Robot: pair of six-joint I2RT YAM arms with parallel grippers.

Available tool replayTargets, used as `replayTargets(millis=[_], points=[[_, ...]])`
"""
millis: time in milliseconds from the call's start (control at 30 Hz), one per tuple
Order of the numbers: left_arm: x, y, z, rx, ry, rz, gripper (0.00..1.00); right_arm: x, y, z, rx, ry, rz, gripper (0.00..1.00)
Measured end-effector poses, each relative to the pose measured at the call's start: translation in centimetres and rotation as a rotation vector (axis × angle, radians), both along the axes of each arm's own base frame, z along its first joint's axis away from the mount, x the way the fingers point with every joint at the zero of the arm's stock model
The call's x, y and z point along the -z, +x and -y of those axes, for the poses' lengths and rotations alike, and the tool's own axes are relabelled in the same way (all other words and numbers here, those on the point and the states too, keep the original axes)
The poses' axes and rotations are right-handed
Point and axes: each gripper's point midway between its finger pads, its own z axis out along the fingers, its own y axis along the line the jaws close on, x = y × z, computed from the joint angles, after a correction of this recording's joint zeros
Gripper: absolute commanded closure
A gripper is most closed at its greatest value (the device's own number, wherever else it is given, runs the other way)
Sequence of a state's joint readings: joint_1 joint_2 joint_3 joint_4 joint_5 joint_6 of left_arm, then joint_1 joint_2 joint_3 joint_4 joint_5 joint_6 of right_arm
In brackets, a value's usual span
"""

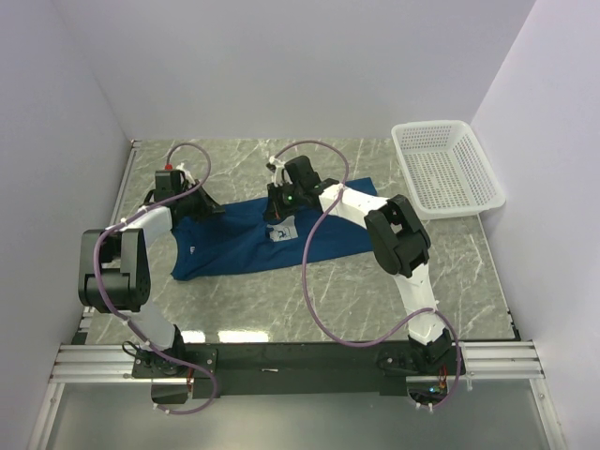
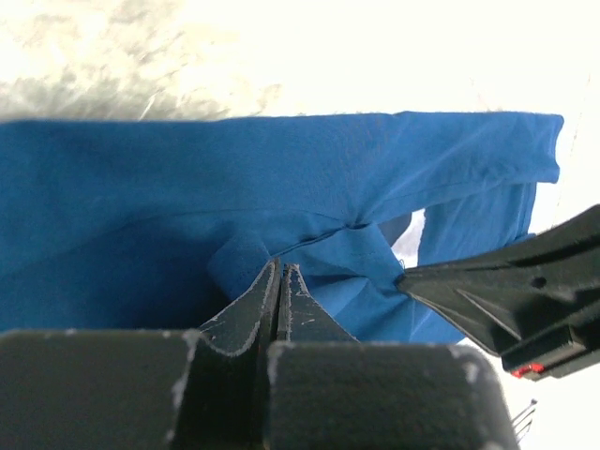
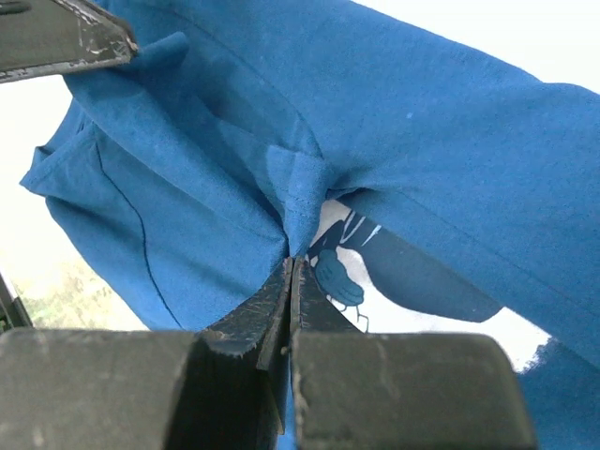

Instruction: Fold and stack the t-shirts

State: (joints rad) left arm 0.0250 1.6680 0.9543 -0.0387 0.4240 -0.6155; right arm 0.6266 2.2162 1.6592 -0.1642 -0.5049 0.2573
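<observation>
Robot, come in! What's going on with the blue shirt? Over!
Left gripper shut on blue t-shirt. Right gripper shut on it too. Shirt flat on table, middle bunched. White basket off to the side, nothing blocking.

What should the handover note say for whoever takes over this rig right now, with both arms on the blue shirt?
Left gripper: shut on the blue t-shirt, at its left end in the top view.
Right gripper: shut on the same shirt, near its middle, beside the printed graphic.
The shirt lies bunched on the marble table. The white basket at the far right has nothing in it.
Done: both pinches taken.
To do: finish the fold and stack it. No other shirt or stack is in view.
</observation>
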Motion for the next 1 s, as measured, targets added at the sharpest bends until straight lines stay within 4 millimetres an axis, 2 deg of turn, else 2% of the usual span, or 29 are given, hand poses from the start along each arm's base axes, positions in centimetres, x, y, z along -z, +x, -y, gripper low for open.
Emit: replayTargets(millis=[300,567,633,667,700,767,800,867,900,933,1000], points=[[-1.0,0.8,0.4,0.085,0.019,0.121,0.99,-0.3,0.4,0.8,0.020,0.021,0.044,0.98],[-1.3,0.8,0.7,0.122,0.026,0.172,0.94,-1.4,0.9,1.1,0.030,0.052,0.087,0.97],[-1.3,0.7,0.6,0.126,0.032,0.178,0.84,-1.5,1.0,1.0,0.031,0.058,0.093,0.89],[-1.3,0.7,0.6,0.128,0.035,0.181,0.83,-1.5,1.1,1.0,0.030,0.058,0.094,0.85],[-1.2,0.7,0.5,0.128,0.041,0.182,0.82,-1.5,1.1,1.0,0.031,0.058,0.093,0.77],[-1.0,0.7,0.3,0.120,0.056,0.174,0.73,-1.4,1.1,1.0,0.029,0.054,0.097,0.66],[-0.7,0.7,0.0,0.109,0.068,0.165,0.71,-1.3,1.1,1.1,0.028,0.050,0.100,0.56],[-0.1,0.7,-0.9,0.068,0.112,0.143,0.64,-1.0,1.0,1.3,0.030,0.039,0.104,0.48],[0.0,0.8,-1.5,0.048,0.138,0.140,0.61,-0.8,0.9,1.6,0.031,0.028,0.104,0.40],[-0.1,0.8,-2.0,0.027,0.163,0.139,0.52,-0.5,0.9,1.8,0.034,0.018,0.105,0.37],[-1.2,0.9,-2.9,-0.009,0.209,0.160,0.43,-0.2,0.7,2.3,0.033,0.001,0.108,0.27]])
